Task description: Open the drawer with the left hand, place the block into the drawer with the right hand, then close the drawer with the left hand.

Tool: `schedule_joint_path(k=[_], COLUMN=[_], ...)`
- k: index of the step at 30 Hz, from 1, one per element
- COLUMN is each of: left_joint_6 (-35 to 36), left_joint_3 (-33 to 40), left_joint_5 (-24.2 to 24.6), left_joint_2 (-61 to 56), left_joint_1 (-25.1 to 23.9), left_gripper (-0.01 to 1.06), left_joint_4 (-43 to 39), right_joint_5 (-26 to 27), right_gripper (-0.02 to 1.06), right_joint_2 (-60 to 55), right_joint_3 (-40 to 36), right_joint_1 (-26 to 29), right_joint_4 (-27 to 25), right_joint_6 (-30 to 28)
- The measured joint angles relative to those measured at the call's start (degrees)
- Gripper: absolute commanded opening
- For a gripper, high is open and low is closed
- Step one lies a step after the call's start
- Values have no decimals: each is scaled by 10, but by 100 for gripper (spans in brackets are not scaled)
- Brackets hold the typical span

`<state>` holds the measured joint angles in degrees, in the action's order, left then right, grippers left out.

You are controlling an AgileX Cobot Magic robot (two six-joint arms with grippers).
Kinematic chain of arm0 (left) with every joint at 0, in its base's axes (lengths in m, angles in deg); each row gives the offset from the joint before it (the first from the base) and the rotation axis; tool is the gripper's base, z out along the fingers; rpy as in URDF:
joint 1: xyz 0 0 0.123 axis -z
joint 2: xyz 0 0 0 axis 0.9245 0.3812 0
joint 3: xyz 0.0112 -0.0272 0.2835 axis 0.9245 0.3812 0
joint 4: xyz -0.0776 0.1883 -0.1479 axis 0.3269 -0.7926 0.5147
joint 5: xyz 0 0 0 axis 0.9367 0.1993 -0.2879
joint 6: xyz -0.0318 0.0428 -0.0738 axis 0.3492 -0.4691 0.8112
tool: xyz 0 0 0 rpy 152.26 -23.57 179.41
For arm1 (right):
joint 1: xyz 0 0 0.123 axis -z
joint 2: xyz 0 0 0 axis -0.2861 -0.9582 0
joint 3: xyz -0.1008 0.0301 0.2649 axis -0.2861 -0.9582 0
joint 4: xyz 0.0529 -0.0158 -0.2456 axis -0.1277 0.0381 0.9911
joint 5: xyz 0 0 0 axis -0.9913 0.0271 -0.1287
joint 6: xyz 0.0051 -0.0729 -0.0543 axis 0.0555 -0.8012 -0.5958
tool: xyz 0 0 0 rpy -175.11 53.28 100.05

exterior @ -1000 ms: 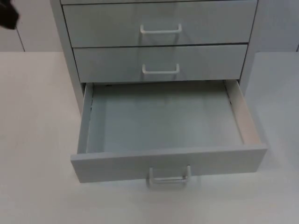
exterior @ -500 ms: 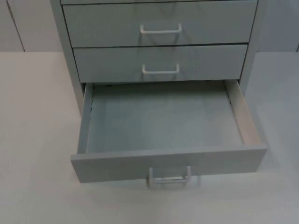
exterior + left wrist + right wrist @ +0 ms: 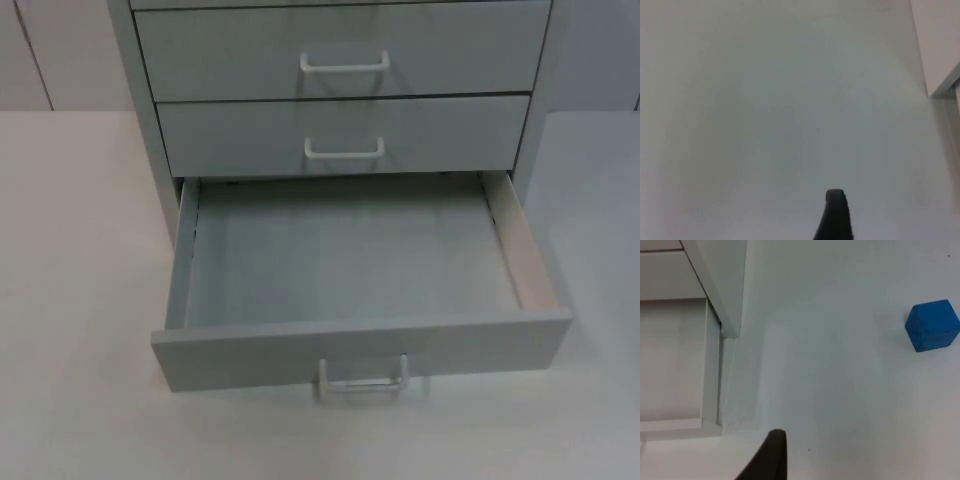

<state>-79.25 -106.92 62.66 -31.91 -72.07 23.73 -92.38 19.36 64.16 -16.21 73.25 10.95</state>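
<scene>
The drawer (image 3: 350,290) stands pulled open, unchanged from half a second ago. My left gripper (image 3: 836,220) waits over bare counter (image 3: 765,100); my right gripper (image 3: 771,460) hovers beside the cabinet (image 3: 720,280), well apart from the block (image 3: 932,325). Whether either pair of jaws is wide or narrow, I cannot tell.

The left arm's black two-finger gripper (image 3: 836,215) hung above the white table top, one dark, rounded fingertip (image 3: 836,200) pointing down at bare surface. The right arm's black two-finger gripper (image 3: 771,457) likewise hovered over the table, one tapered black fingertip (image 3: 775,442) visible, touching nothing.
</scene>
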Motion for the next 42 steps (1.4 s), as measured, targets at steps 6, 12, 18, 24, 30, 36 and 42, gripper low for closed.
schedule_joint_path(k=[6, 12, 18, 24, 30, 36, 42], left_joint_6=[-1, -8, -11, -11, -11, -13, -13], left_joint_3=[5, 6, 6, 6, 6, 6, 6], left_joint_5=[-6, -2, 1, 14, 14, 14, 14], left_joint_2=[-7, -36, -81, -114, -117, -118, -118], left_joint_1=[0, 0, 0, 0, 0, 0, 0], left_gripper=[105, 105, 105, 105, 105, 105, 105], left_joint_4=[6, 6, 6, 4, 4, 6, 6], right_joint_5=[-3, -21, -58, -94, -100, -100, -107], right_gripper=[105, 105, 105, 105, 105, 105, 105], right_joint_2=[0, 0, -25, -139, -273, -373, -461], right_joint_3=[0, 1, 49, 122, 168, 234, 306], right_joint_1=[0, 0, 0, 2, 32, 76, 111], right_joint_4=[0, 0, 0, 10, 13, 13, 14], right_joint_6=[0, 0, 10, 19, 15, -9, -42])
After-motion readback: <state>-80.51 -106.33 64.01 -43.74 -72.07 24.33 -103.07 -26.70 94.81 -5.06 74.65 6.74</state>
